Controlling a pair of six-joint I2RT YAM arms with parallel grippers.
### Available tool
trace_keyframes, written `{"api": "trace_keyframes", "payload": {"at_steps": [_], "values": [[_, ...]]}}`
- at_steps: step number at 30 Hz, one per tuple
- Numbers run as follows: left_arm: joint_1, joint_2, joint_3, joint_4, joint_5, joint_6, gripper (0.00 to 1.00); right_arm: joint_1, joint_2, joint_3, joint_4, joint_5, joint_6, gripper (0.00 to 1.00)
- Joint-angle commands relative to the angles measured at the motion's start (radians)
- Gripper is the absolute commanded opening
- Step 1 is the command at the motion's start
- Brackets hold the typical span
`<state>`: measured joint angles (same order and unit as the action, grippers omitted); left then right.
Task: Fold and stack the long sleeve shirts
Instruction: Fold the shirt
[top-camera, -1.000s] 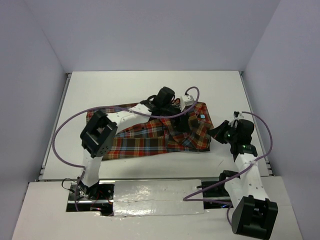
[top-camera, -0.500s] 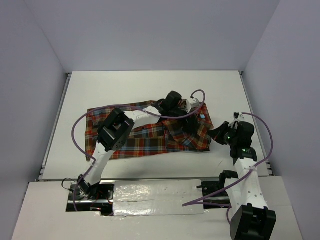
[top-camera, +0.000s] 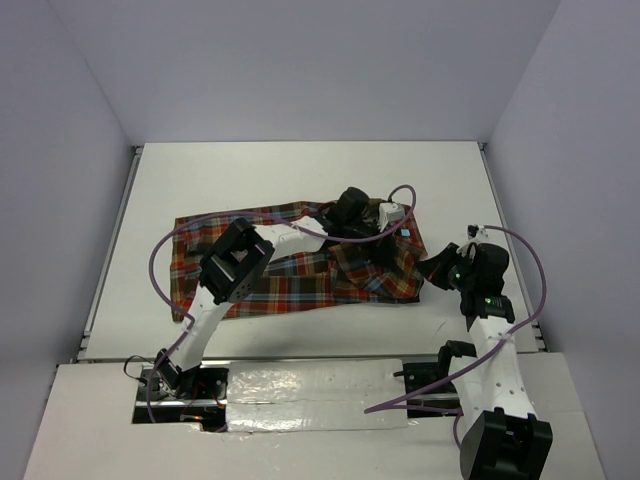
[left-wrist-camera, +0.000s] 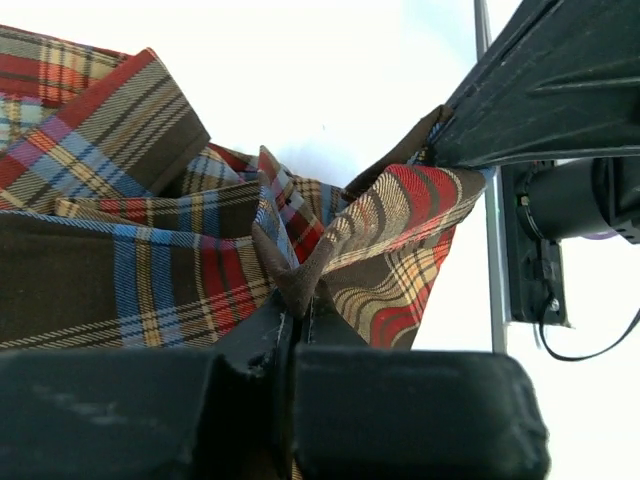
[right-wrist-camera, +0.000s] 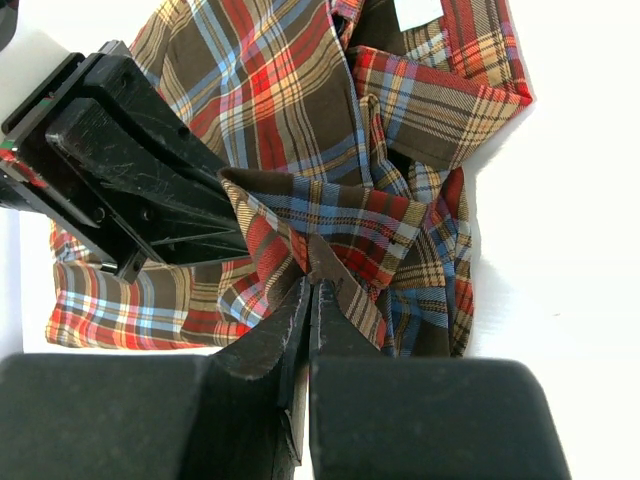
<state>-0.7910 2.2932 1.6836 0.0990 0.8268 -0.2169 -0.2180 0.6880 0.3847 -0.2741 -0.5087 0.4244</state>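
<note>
The plaid long sleeve shirt lies crumpled across the middle of the white table, collar end to the right, with a small neck label showing. My left gripper reaches over it and is shut on a raised pinch of plaid cloth near the collar. My right gripper is at the shirt's right edge, shut on a fold of the same shirt. The two grippers sit close together; the left gripper shows in the right wrist view, gripping cloth just left of mine.
Purple cables loop over the shirt's left part and beside the right arm. The table's metal edge rail runs just right of the shirt. Grey walls enclose the back and sides. A taped strip lies between the arm bases.
The left arm has swung right over the shirt and its jaws, open before, have closed on the cloth near the collar. The right arm has barely moved.
</note>
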Motion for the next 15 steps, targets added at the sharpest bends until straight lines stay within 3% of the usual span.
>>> {"api": "trace_keyframes", "payload": {"at_steps": [1, 9, 15], "values": [[-0.002, -0.034, 0.044, -0.027, 0.048, -0.013, 0.00, 0.011, -0.018, 0.019, -0.007, -0.007, -0.021, 0.00], [-0.001, -0.176, 0.048, -0.249, 0.054, 0.131, 0.00, 0.042, -0.067, 0.120, -0.083, -0.034, -0.036, 0.00], [-0.010, -0.362, -0.091, -0.301, 0.060, 0.189, 0.00, 0.094, -0.108, 0.296, -0.262, -0.096, -0.139, 0.00]]}}
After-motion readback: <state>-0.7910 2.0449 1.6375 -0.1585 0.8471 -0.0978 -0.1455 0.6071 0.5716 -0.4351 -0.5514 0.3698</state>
